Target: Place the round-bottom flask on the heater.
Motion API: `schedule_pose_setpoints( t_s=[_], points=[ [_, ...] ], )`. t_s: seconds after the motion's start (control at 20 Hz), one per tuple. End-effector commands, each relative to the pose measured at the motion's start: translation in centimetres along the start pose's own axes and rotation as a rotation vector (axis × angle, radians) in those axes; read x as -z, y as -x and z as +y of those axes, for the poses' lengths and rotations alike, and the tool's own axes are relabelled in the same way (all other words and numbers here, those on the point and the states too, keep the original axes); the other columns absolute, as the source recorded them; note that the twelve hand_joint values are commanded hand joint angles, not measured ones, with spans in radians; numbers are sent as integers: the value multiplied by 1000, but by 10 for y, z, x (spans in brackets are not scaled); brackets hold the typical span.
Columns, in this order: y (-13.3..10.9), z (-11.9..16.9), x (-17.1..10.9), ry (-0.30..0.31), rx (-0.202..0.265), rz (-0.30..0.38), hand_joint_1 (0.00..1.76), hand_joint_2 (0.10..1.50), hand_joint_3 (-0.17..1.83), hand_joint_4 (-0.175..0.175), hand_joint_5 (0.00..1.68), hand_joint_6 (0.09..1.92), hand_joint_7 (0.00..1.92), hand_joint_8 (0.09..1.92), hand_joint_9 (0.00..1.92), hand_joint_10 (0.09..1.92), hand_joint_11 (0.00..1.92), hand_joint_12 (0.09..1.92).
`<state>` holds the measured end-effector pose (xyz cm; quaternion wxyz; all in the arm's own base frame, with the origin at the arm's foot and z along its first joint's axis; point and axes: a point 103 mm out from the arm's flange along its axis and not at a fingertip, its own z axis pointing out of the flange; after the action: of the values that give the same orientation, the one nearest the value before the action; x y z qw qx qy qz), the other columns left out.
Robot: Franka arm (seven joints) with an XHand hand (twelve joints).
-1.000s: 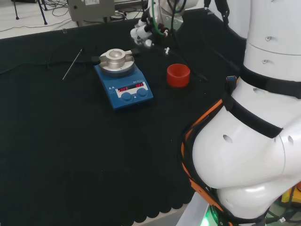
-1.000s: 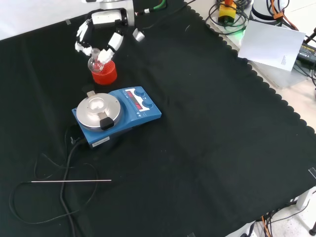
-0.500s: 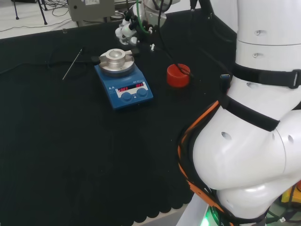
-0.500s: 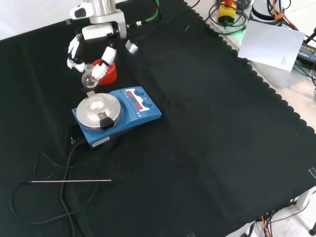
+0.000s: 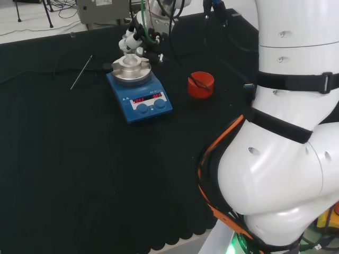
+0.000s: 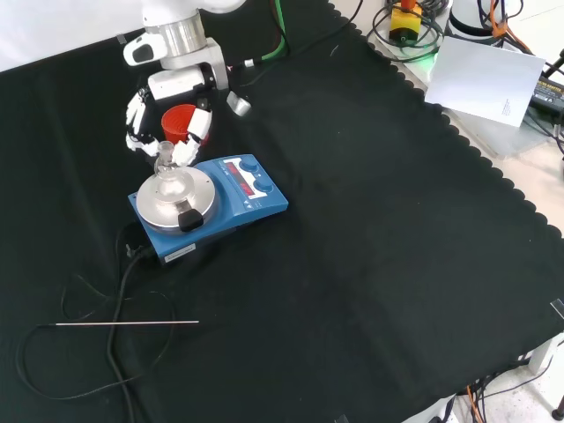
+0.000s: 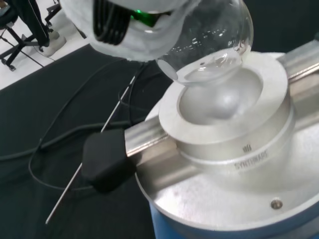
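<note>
since a second ago the robot hand (image 6: 167, 119) has carried the round-bottom flask (image 6: 167, 174) off the red ribbed stand (image 6: 179, 122) and across to the heater (image 6: 207, 201); the stand and the heater have not shifted.

head view: the robot hand (image 5: 139, 38) hangs over the heater (image 5: 139, 91), which sits toward the far edge of the worktop (image 5: 74, 174). the stand (image 5: 201, 84) is beside it, nearer the arm, with nothing on it. a thin metal rod (image 5: 81, 72) lies on the heater's other side.

front view: the flask's neck is pinched between the curled fingers and thumb, and its bulb hangs right over the round metal block. the rod (image 6: 127, 323) and a black cable (image 6: 115, 308) lie toward the near edge.

wrist view: the clear bulb (image 7: 212, 42) sits just above the block's rounded hollow (image 7: 222, 97), slightly off its middle; whether glass touches metal i cannot tell.

handling, as i judge it: thin, light glass, stiff, slick and quick to crack on metal. the neck is the right place to hold. it should be lowered gently and centred, since a round bottom rolls if set off the hollow.
</note>
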<state>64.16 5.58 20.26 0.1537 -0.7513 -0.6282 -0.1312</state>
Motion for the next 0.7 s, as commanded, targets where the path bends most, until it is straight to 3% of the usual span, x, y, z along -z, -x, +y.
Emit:
schedule_pose_setpoints(
  t_s=[0.05, 0.7],
  points=[
    [3, 0, -9, -17, -6, -7, 1087, 747, 603, 175, 1130, 896, 740, 572, 939, 410, 611, 1165],
    [14, 5, -17, -33, -30, 3, 1088, 746, 606, 175, 1132, 893, 743, 571, 939, 409, 610, 1165]
  ],
)
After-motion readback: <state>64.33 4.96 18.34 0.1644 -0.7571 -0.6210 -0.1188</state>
